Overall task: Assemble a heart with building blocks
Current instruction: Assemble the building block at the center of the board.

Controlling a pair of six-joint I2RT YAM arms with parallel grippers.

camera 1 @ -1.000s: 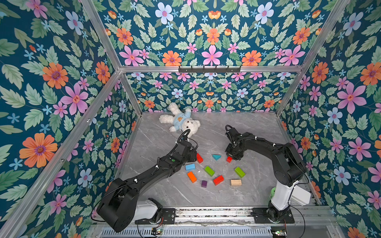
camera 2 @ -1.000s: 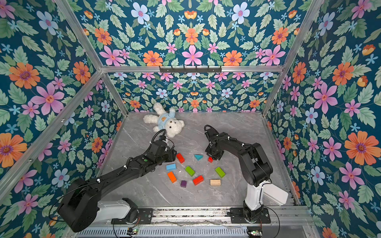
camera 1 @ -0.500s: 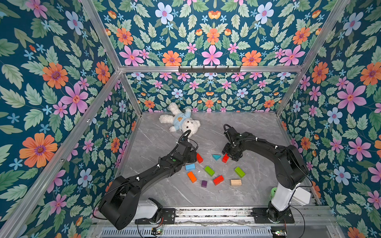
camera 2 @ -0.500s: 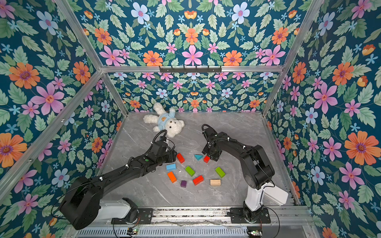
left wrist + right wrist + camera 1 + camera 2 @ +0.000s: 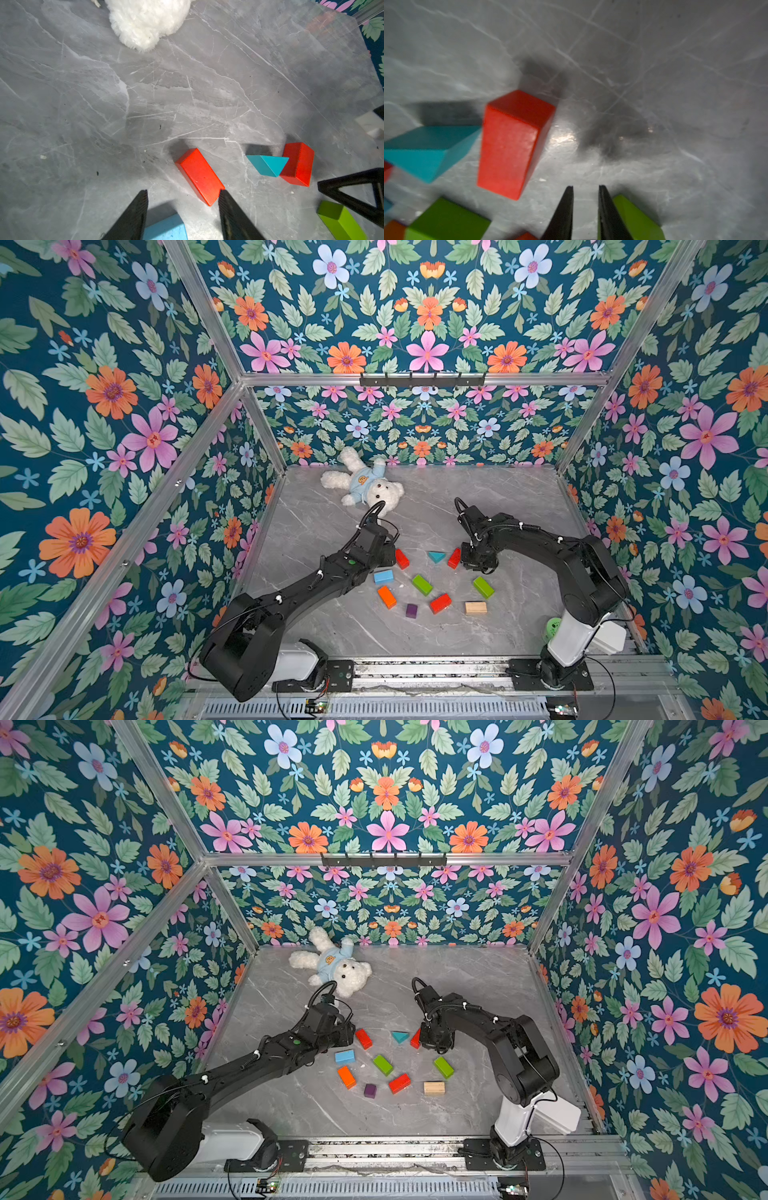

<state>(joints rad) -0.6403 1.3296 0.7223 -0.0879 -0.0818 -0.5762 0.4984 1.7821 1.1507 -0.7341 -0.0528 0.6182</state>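
Two matte black arms [image 5: 316, 585] on white bases [image 5: 571, 635], looped black cables [image 5: 371, 509], perhaps white cable ties [image 5: 520, 525]

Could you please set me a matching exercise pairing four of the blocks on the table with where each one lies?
Things:
1 teal triangle
2 purple cube
3 plain-wood brick
4 light blue brick

Places:
a between the orange brick and the near red brick
b between the two far red bricks
c next to the left gripper
d beside the green brick on the right arm's side

Pairs: 1-b, 2-a, 3-d, 4-c.
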